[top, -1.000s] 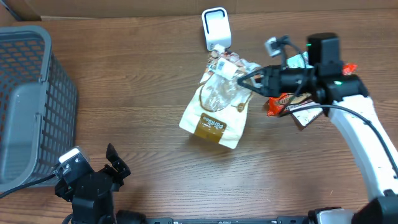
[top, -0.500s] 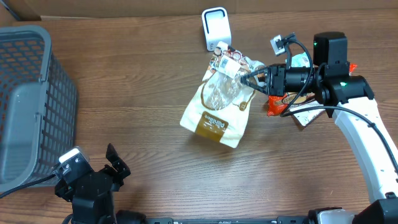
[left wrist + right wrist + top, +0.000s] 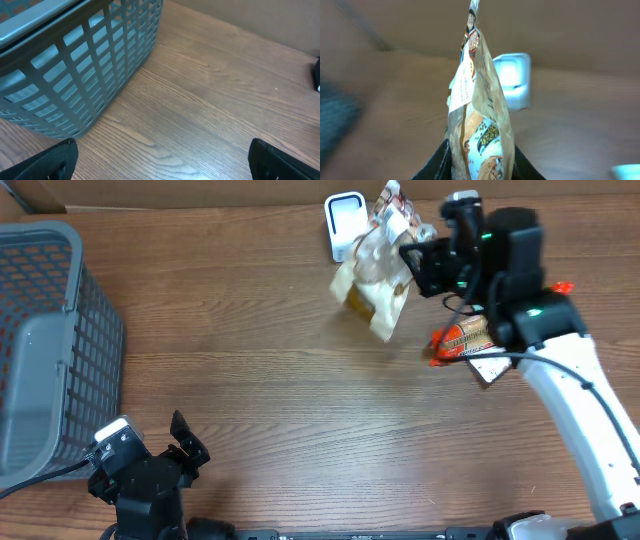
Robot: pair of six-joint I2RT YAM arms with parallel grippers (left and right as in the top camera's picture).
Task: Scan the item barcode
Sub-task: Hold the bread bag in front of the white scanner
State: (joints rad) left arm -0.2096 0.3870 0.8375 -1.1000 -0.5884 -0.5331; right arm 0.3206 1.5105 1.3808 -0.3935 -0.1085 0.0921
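My right gripper is shut on a beige snack bag, lifted off the table and hanging just right of the white barcode scanner at the back. In the right wrist view the bag stands edge-on between my dark fingers, with the scanner behind it, blurred. No barcode shows on the bag. My left gripper is open over bare wood at the front left, its black fingertips wide apart, holding nothing.
A grey plastic basket fills the left side, also close in the left wrist view. An orange-red packet and a white packet lie under my right arm. Cardboard wall runs along the back.
My right gripper has lifted the snack bag off the table and carried it back toward the scanner. The left arm has not moved.
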